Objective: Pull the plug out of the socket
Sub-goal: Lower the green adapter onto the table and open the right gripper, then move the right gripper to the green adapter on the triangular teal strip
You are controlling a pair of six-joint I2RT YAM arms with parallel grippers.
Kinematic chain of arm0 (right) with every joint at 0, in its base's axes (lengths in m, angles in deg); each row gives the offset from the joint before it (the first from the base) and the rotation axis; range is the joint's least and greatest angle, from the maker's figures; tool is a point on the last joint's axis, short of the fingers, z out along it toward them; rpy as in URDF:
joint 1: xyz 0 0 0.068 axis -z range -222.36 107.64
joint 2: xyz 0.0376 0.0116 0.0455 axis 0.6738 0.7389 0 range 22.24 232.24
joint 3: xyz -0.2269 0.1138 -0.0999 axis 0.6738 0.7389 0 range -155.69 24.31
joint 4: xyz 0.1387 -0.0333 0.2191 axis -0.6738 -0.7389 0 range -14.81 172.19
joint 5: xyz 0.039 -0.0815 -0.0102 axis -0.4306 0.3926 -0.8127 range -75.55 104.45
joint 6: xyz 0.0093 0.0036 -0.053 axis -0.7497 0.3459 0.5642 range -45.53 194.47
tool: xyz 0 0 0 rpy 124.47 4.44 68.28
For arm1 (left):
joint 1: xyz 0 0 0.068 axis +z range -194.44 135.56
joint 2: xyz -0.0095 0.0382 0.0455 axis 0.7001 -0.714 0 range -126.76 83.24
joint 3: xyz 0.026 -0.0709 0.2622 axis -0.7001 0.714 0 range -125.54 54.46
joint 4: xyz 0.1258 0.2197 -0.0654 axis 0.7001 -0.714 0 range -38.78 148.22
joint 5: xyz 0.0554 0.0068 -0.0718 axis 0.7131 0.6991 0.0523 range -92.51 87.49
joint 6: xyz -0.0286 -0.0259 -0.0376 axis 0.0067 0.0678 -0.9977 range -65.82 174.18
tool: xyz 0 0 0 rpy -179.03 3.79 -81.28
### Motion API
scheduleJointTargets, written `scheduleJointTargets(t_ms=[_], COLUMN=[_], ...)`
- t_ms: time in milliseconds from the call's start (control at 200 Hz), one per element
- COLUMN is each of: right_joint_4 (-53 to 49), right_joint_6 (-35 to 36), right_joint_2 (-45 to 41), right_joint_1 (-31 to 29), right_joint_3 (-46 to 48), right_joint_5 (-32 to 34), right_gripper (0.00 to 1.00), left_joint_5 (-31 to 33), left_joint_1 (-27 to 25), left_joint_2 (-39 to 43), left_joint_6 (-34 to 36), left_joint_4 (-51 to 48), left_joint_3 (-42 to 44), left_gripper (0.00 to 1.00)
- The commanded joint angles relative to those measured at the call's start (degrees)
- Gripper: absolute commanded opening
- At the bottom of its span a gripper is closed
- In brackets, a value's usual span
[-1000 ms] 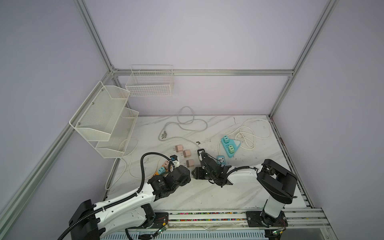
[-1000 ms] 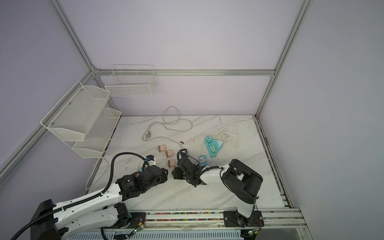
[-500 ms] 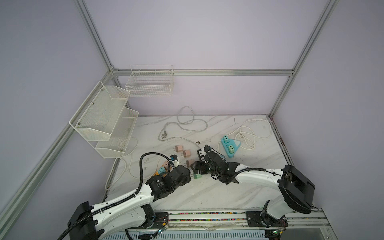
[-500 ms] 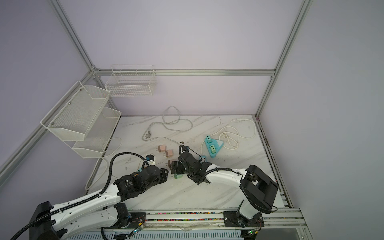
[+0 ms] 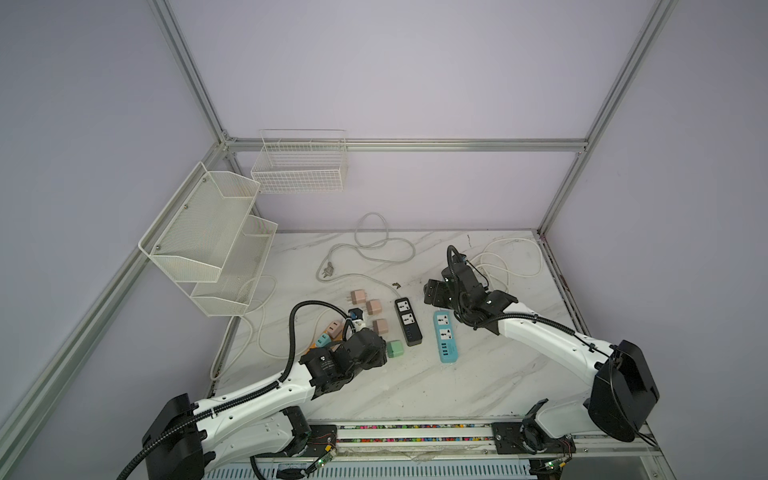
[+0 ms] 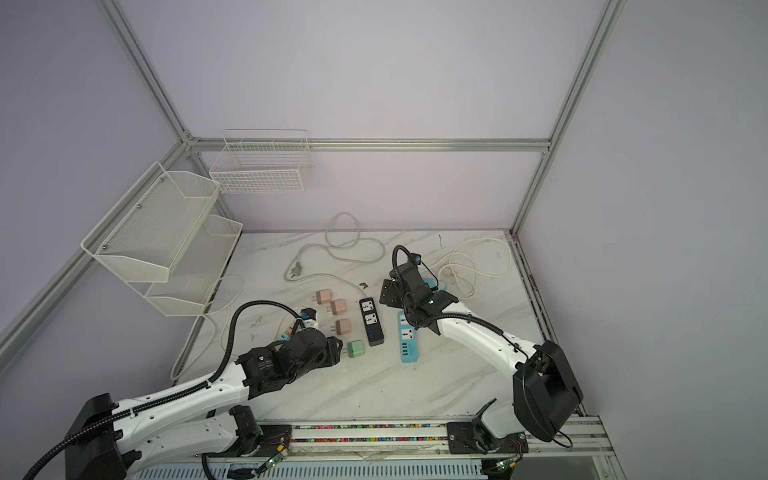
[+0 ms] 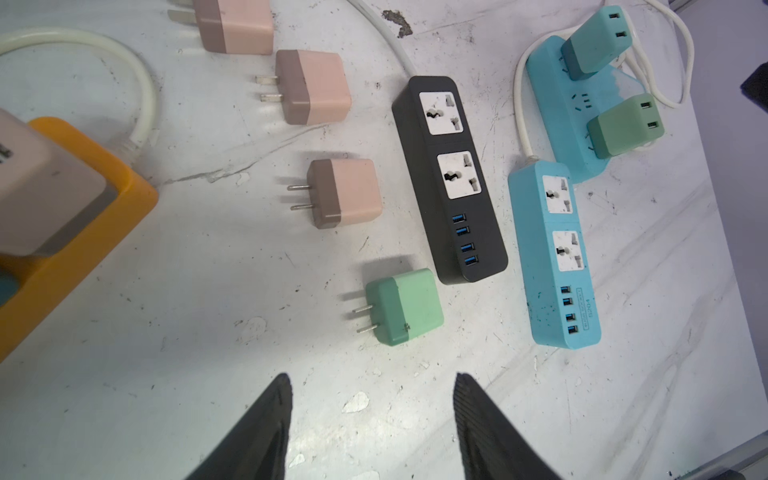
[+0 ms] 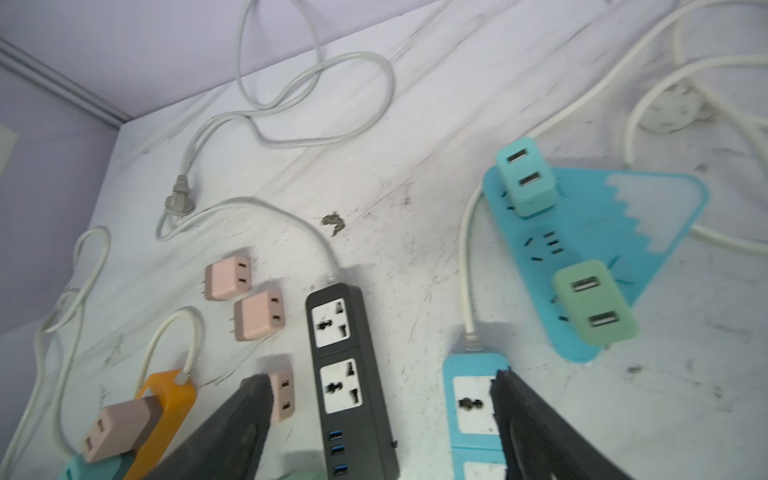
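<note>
Both top views: the left gripper (image 5: 377, 354) sits low over the marble table (image 5: 415, 386), and its jaw gap is not readable from here. The loose green plug (image 5: 395, 348) (image 6: 355, 348) lies flat just beside it at 3 o'clock, out of any socket, prongs toward the gripper. The black strip (image 5: 408, 321) is at the plug's 1 o'clock, with the blue strip (image 5: 445, 336) parallel at the black strip's 3 o'clock. The right gripper (image 5: 433, 291) hangs raised near the blue strip's 12 o'clock end. Left wrist view: the left gripper (image 7: 370, 378) has its fingers moderately apart with only tabletop between them. The loose green plug (image 7: 401, 307) is ahead of the tips, not touching, beside the USB end of the black strip (image 7: 451, 178). The triangular socket (image 7: 557, 95) holds a teal plug (image 7: 596, 41) and a seated green plug (image 7: 625, 124). The orange socket (image 7: 83, 208) holds a beige plug (image 7: 41, 199). Right wrist view: the right gripper (image 8: 380, 376) is spread wide and holds nothing, with the black strip (image 8: 336, 328) showing between its fingers.
</note>
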Motion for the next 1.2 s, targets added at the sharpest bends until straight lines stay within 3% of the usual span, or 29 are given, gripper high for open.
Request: scheduleJointTargets(t_ms=[0,205,705,1195], right_joint_4=[-7.57,-8.59,-8.15,-7.84], right_joint_6=[2.71,3.60,6.71,8.51], right_joint_2=[1.87,6.41,17.89,20.30], right_joint_1=[3.14,7.57,8.61,8.92], right_joint_3=[-2.28,-3.91,-7.58,-6.36], right_joint_5=[5.73,6.17,8.30,9.11], right_gripper=[0.87,0.86,0.65,0.46], left_joint_5=[-0.48,-1.37,-2.79,-4.43], left_joint_1=[0.26,0.25,0.34,0.43], left_joint_2=[-1.03,-3.77,-7.62,-9.34], left_joint_6=[2.59,4.16,4.18,3.57], left_joint_4=[4.45,6.62,9.97,11.80], left_joint_3=[-5.54,-7.33,-8.38,-7.96], left_gripper=[0.62,0.63,0.65,0.66])
